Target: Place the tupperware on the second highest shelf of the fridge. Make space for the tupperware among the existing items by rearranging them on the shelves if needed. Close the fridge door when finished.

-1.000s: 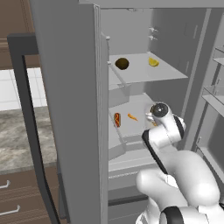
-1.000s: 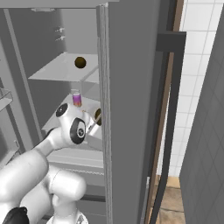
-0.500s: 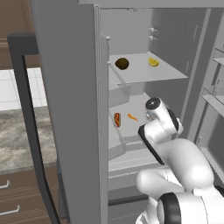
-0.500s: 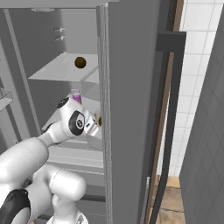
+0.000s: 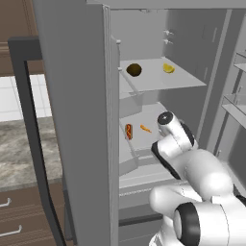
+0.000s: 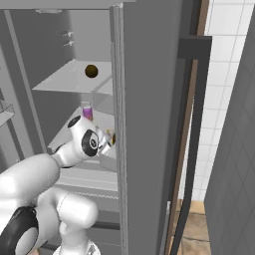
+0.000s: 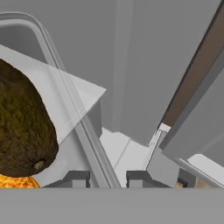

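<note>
The fridge [image 5: 192, 57] stands open. My gripper [image 7: 107, 178] is shut on the grey rim of the tupperware [image 7: 65, 100], which runs down between the two fingertips. Its brown and yellow food [image 7: 22, 127] bulks at the left of the hand view. In the right base view the gripper [image 6: 108, 142] holds the tupperware [image 6: 112, 138] just above the lower shelf, close to the door edge. A dark brown lump [image 5: 134, 69] and a yellow piece [image 5: 168, 68] lie on the upper shelf [image 5: 153, 79]. A sausage in bun [image 5: 129, 130] and a carrot [image 5: 145, 128] lie on the shelf below [image 5: 151, 115], the second highest shelf of those shown.
The left door [image 5: 72, 120] with its dark handle [image 5: 29, 144] stands open beside the arm. The right door [image 6: 149, 124] and its handle [image 6: 194, 124] are open too. Door bins [image 5: 235, 105] jut out on the right. A purple jar [image 6: 87, 110] stands on the lower shelf behind the hand.
The hand has edged a little left and inward toward the lower shelf, and the elbow has shifted. The grip on the tupperware is the same.
</note>
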Controlling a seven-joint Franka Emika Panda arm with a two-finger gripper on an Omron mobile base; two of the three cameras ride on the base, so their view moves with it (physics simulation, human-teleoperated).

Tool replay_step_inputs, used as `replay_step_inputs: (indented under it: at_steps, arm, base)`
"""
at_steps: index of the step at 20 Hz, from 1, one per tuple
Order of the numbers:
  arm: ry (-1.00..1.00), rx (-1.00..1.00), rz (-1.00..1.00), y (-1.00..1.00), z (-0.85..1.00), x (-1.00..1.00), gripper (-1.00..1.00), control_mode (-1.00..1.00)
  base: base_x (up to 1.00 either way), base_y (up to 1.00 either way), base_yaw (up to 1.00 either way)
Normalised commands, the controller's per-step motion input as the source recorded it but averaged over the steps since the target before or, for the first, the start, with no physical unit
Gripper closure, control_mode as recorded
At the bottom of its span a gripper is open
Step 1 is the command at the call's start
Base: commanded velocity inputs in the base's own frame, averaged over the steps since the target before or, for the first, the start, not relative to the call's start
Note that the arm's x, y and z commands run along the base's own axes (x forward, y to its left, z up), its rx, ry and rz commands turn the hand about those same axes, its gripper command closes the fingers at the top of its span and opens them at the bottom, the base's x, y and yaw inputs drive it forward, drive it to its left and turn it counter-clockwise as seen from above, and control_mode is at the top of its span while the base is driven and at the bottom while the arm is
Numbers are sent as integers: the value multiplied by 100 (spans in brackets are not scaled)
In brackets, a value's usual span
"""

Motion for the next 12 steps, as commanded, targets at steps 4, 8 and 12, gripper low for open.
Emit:
replay_step_inputs:
  at_steps: [4, 8, 12]
  arm:
    - [-3, 1, 0, -5, 0, 37, 100, -100]
    - [-3, 2, 0, -8, 0, 43, 100, -100]
    - [-1, 1, 0, -6, 0, 51, 100, -100]
  base:
    - [0, 0, 0]
    - [0, 0, 0]
    - [0, 0, 0]
